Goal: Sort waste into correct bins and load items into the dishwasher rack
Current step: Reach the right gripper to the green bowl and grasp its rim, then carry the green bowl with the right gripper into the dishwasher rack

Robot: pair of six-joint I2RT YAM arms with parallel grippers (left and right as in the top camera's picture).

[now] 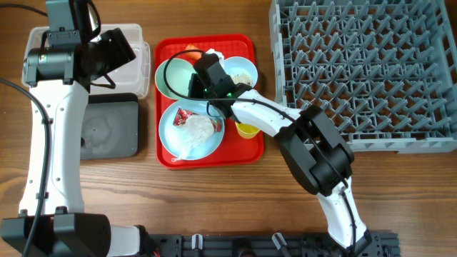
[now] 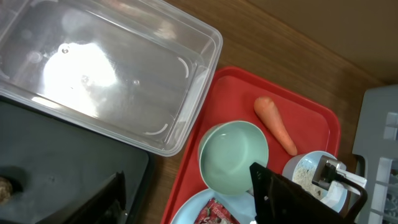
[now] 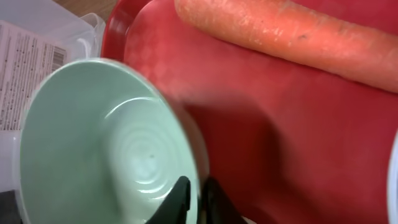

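Note:
A pale green bowl (image 1: 173,76) stands on the flat red tray (image 1: 214,44), and my right gripper (image 1: 194,80) is shut on its right rim. In the right wrist view one finger sits inside the bowl (image 3: 106,143) and the other outside; the gripper (image 3: 194,193) pinches the wall. An orange carrot (image 3: 292,34) lies just behind it. My left gripper (image 2: 189,199) hangs open and empty above the clear tub. A light-blue plate (image 1: 189,139) carries a red-and-white wrapper (image 1: 182,116) and white tissue (image 1: 200,127).
The clear tub (image 1: 136,43) stands empty at back left, beside the black tray (image 1: 111,128). A second bowl (image 1: 239,70) holding rice and a yellow cup (image 1: 246,129) sit on the red tray's right side. The grey rack (image 1: 371,64) fills the back right.

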